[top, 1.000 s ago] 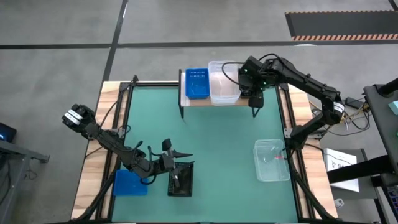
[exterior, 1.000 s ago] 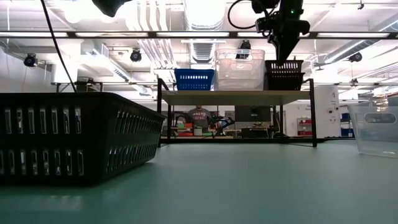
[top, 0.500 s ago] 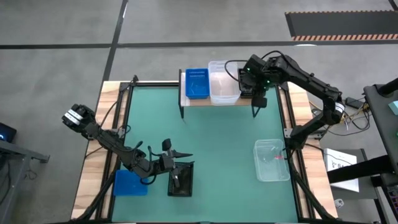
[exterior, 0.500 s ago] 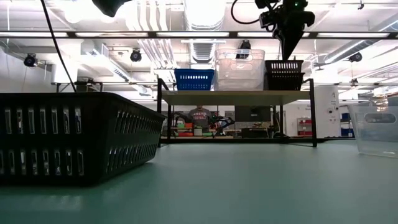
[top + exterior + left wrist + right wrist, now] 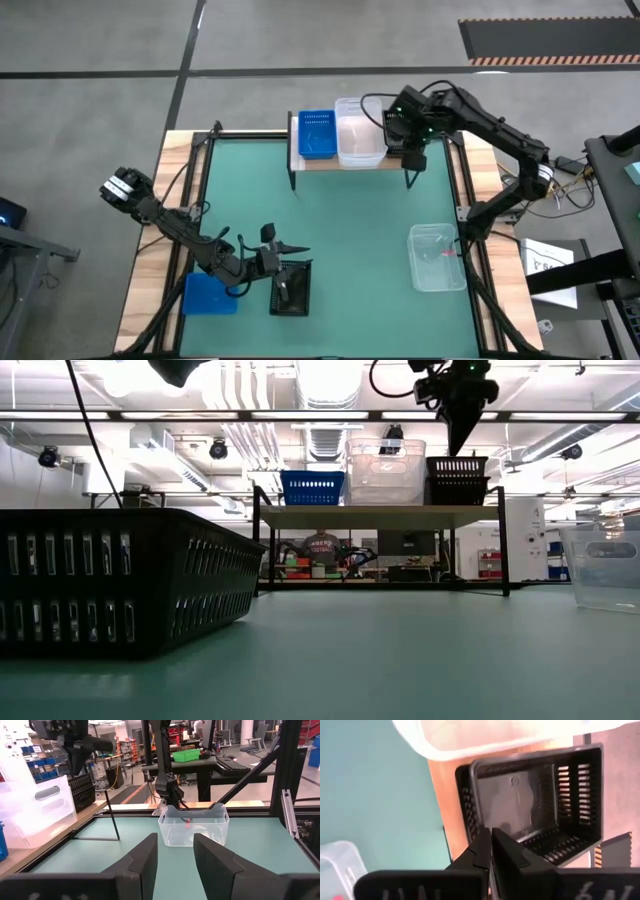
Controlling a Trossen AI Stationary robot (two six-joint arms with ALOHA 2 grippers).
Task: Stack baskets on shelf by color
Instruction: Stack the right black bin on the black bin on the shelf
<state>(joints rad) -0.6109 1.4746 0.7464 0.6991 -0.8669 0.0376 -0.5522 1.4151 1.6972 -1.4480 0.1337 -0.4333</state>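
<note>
While the right gripper (image 5: 415, 160) is hovering, fingers together, over the shelf's (image 5: 315, 162) black mesh basket (image 5: 535, 805), the left gripper (image 5: 283, 249), fingers apart, is nearer the black basket (image 5: 290, 290) on the surface.

Solid blue basket (image 5: 316, 134) at upper centre; clear translucent basket (image 5: 358, 131) beside it; black basket (image 5: 535, 805), slotted walls; light wooden shelf (image 5: 378, 516) on thin black legs; green table (image 5: 350, 230); second clear basket (image 5: 436, 257), small red spot inside.
</note>
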